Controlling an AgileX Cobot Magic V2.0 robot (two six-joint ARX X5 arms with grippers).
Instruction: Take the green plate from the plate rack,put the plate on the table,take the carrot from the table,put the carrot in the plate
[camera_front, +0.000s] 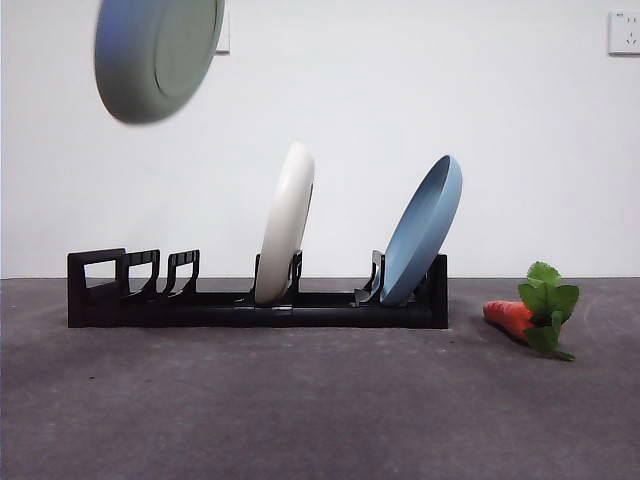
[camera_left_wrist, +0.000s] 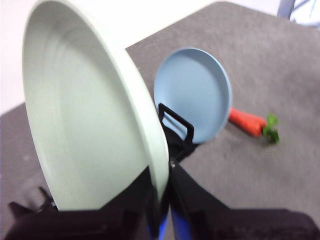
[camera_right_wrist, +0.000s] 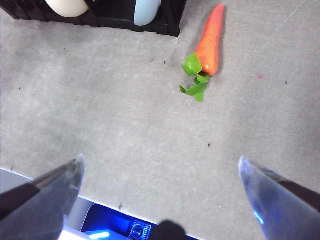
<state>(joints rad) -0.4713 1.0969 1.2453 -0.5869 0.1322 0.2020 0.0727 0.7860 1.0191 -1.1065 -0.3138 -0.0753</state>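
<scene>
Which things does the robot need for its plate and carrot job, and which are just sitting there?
For the job:
- round pale green plate, held up by the left gripper
- long black plastic plate rack
- dark grey table
- small orange toy carrot

Just sitting there:
- cream-white plate in the rack
- blue plate in the rack

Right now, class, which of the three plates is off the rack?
The green plate, held aloft by the left tool; the cream and blue plates stand racked.
</scene>
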